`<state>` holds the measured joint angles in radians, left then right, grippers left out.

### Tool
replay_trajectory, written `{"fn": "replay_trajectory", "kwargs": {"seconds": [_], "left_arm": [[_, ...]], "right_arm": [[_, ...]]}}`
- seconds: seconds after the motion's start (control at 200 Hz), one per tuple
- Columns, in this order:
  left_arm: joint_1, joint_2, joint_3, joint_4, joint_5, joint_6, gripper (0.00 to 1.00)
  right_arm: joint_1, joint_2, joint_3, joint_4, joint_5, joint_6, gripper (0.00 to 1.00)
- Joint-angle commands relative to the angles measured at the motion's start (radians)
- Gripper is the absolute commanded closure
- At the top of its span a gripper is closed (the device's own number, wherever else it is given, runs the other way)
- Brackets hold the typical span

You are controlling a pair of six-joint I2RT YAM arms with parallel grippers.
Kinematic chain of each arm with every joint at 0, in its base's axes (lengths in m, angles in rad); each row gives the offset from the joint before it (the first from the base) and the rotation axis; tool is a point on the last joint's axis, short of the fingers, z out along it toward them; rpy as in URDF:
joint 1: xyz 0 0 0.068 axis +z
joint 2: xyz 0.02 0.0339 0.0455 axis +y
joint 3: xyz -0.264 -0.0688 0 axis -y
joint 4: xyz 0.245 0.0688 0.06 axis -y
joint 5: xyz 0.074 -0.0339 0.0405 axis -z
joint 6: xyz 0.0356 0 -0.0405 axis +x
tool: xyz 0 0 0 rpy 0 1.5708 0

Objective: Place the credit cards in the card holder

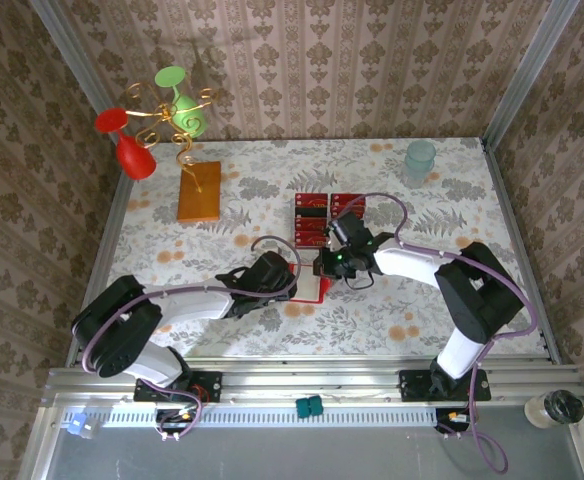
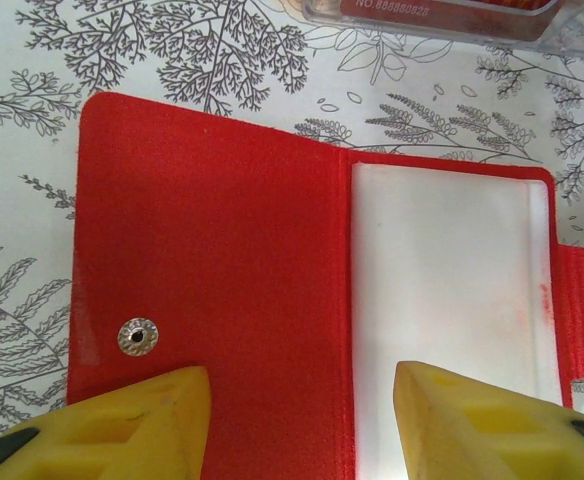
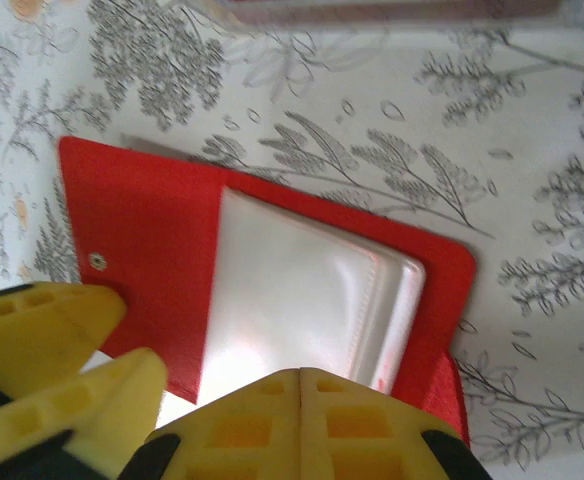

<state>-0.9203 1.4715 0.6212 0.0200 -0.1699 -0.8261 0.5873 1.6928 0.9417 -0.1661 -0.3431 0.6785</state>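
The card holder [image 2: 222, 250] lies open on the floral table, a red flap with a metal snap [image 2: 137, 336] on the left and a pale clear pocket [image 2: 442, 270] on the right. My left gripper [image 2: 302, 375] is open, its yellow fingers [image 2: 142, 420] standing apart across the fold, low over the holder. My right gripper [image 3: 300, 375] is shut, its fingertips together at the near edge of the clear pocket [image 3: 302, 280], with most likely something thin between them. From above, both grippers [image 1: 287, 272] [image 1: 329, 265] meet over the holder [image 1: 310, 296]. The credit cards [image 1: 312, 222] lie in rows just beyond.
An orange-brown slab [image 1: 199, 190] lies at the back left under a wire stand [image 1: 167, 110] with a red and a green glass. A pale cup [image 1: 419, 160] stands at the back right. Patterned walls close in three sides.
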Motion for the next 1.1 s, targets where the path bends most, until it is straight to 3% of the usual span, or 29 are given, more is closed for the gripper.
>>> {"fn": "replay_trajectory", "kwargs": {"seconds": [0.0, 0.515, 1.095], "left_arm": [[0.007, 0.015, -0.012, 0.032, -0.022, 0.017, 0.47], [-0.007, 0.03, -0.015, 0.033, -0.033, 0.064, 0.37], [-0.03, 0.024, -0.007, 0.04, -0.043, 0.093, 0.35]], "right_arm": [[0.009, 0.032, 0.051, -0.043, 0.018, -0.026, 0.95], [0.019, 0.158, 0.103, -0.085, 0.059, -0.062, 0.97], [0.046, 0.194, 0.126, -0.041, 0.003, -0.021, 0.97]]}}
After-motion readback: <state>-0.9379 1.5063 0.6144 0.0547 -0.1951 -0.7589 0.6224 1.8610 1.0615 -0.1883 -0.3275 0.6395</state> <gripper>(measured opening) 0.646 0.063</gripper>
